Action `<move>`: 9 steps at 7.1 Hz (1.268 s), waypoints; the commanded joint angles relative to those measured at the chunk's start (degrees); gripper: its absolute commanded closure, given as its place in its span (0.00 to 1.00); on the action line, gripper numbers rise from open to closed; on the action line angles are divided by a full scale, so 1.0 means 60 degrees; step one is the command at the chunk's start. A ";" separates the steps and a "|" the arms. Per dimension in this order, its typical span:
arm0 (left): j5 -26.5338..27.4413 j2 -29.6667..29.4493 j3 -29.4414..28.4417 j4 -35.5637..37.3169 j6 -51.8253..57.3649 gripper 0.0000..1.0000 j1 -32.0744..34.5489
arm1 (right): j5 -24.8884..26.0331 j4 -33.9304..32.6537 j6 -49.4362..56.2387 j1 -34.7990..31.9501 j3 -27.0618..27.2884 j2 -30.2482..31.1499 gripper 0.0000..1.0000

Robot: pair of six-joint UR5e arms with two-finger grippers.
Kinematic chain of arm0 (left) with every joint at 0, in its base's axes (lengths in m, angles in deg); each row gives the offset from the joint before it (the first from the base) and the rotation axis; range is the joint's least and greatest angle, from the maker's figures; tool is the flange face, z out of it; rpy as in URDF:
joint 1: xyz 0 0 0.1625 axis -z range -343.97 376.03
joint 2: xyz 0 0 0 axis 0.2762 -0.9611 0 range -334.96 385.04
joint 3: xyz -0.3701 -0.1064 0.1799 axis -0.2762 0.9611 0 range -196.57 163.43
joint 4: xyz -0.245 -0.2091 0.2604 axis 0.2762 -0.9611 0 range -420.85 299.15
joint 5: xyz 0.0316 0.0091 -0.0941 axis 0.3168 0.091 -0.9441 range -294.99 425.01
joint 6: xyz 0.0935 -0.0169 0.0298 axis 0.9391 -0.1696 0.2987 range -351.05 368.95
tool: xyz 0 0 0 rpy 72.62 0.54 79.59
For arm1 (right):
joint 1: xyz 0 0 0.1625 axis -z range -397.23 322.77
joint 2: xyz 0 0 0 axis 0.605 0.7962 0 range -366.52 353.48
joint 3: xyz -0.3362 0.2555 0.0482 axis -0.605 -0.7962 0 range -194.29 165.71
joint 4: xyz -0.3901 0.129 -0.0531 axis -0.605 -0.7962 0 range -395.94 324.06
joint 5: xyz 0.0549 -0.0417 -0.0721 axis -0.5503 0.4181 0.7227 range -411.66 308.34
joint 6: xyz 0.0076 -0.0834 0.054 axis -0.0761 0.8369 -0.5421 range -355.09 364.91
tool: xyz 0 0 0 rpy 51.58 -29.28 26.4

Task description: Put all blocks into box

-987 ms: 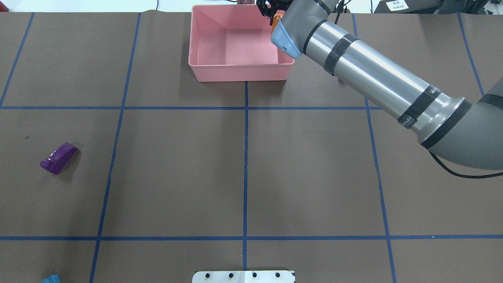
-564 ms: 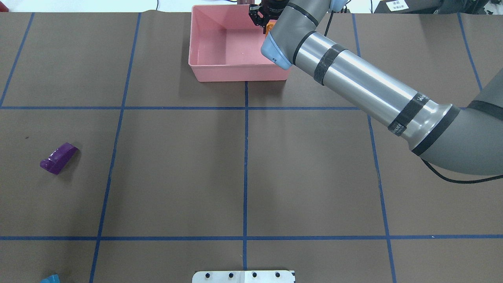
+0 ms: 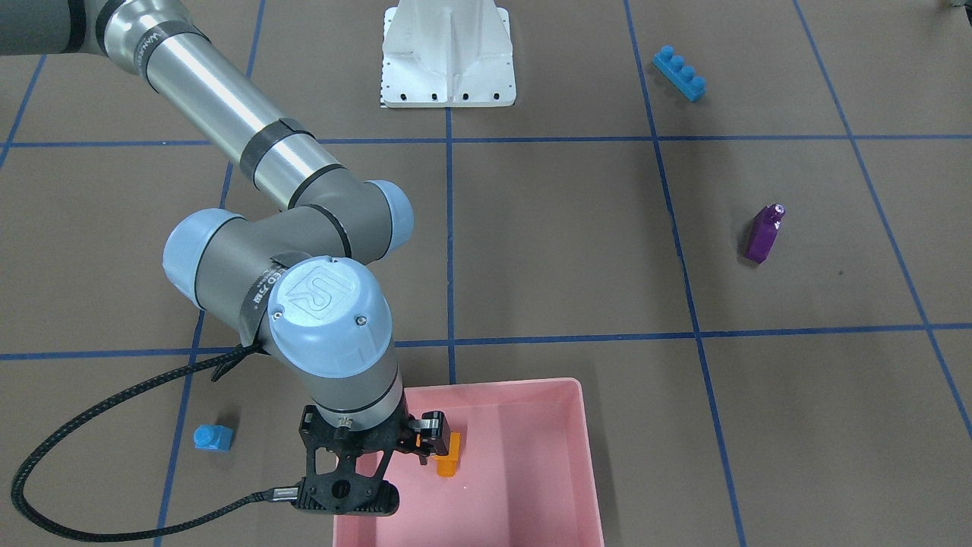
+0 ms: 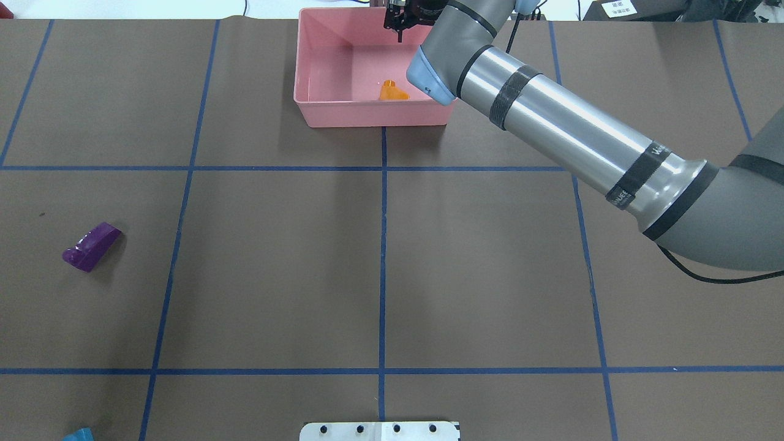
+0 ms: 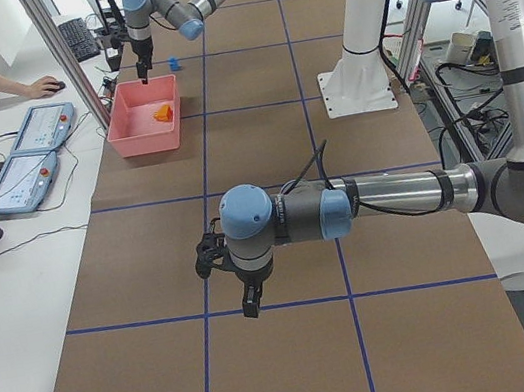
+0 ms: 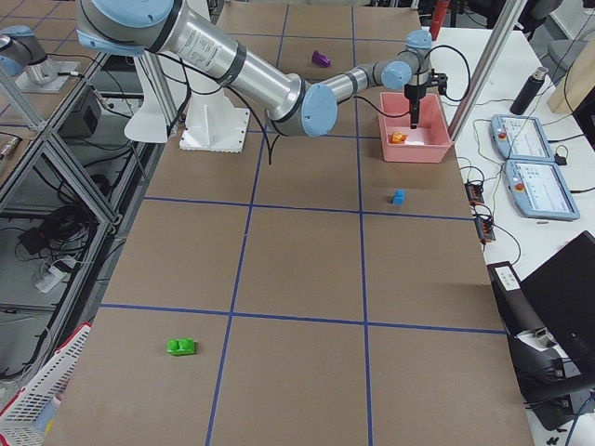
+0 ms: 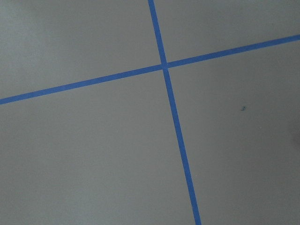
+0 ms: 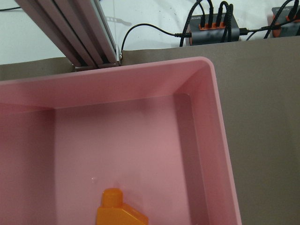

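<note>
sloped brick [image 4: 392, 92] in box [image 4: 367, 114], right hand [image 4: 399, 26] above

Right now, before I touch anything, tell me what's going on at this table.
The right gripper hovers open over the pink box, and the orange block lies loose on the box floor. The purple block, long blue block, small blue block and green block are out on the table. The left gripper hangs high over the table, away from every block.
</note>
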 commanded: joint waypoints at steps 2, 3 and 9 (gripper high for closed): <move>-0.0018 -0.0264 -0.0058 -0.1665 -0.1097 0.00 -0.0480 | -0.1205 -0.1860 0.0207 -0.0754 0.2662 0.1096 0.00; -0.0003 -0.0307 -0.0058 -0.2728 -0.2296 0.00 -0.0890 | -0.1308 -0.2523 0.0556 -0.0988 0.4317 0.2250 0.00; 0.0883 -0.0762 0.0030 -0.4466 -0.4138 0.00 -0.5573 | -0.1834 -0.4771 0.6203 -0.3037 1.1591 0.9807 0.00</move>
